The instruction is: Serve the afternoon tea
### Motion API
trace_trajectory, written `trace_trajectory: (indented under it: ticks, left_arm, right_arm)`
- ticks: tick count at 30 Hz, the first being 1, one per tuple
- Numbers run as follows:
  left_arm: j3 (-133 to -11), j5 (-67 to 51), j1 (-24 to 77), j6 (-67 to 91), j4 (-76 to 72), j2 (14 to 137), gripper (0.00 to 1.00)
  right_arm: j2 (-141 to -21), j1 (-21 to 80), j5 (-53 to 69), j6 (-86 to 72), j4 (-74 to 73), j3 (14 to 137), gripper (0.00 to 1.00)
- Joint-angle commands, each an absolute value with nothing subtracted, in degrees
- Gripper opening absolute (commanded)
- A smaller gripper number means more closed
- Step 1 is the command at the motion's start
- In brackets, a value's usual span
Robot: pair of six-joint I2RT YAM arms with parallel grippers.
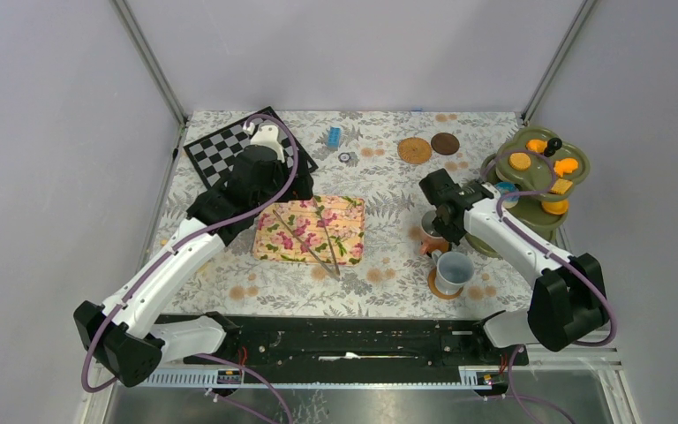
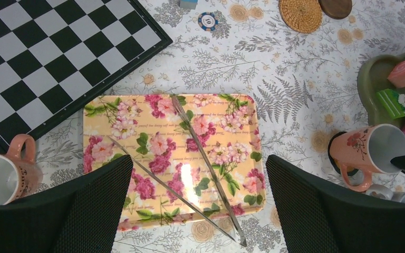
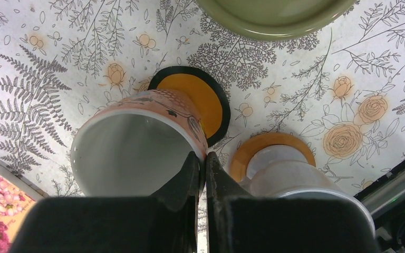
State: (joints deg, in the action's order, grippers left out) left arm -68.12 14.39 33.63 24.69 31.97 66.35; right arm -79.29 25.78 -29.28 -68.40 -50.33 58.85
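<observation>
My right gripper (image 3: pixel 205 158) is shut on the rim of a pink flowered mug (image 3: pixel 137 147), one finger inside and one outside. The mug tilts above an orange, black-edged coaster (image 3: pixel 195 103). Beside it a grey-blue mug (image 1: pixel 453 269) stands on a brown coaster (image 1: pixel 441 288). Orange pastries (image 1: pixel 519 161) lie on a green tiered stand (image 1: pixel 574 181) at the right. High over the floral tray (image 2: pixel 137 132), my left gripper (image 2: pixel 199 161) is open and holds nothing. A second pink mug (image 2: pixel 2 176) stands left of the tray.
Metal tongs (image 2: pixel 205 158) lie across the floral tray. A chessboard (image 2: pixel 47 58) sits at the back left, with a poker chip (image 2: pixel 208 21) beside it. A woven coaster (image 1: pixel 414 150) and a dark one (image 1: pixel 445 143) lie at the back.
</observation>
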Motion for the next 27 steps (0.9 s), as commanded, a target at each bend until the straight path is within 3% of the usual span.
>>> trace_trajectory:
  ticks: [1, 27]
  left_arm:
    - [-68.1, 16.2, 33.5, 23.4, 28.4, 64.5, 0.99]
    - [-67.9, 17.9, 33.6, 23.2, 28.8, 64.4, 0.99]
  right_arm:
    - [-79.3, 25.3, -30.9, -72.4, -49.8, 59.9, 0.00]
    - [-75.8, 24.1, -30.2, -72.7, -51.5, 55.6, 0.01]
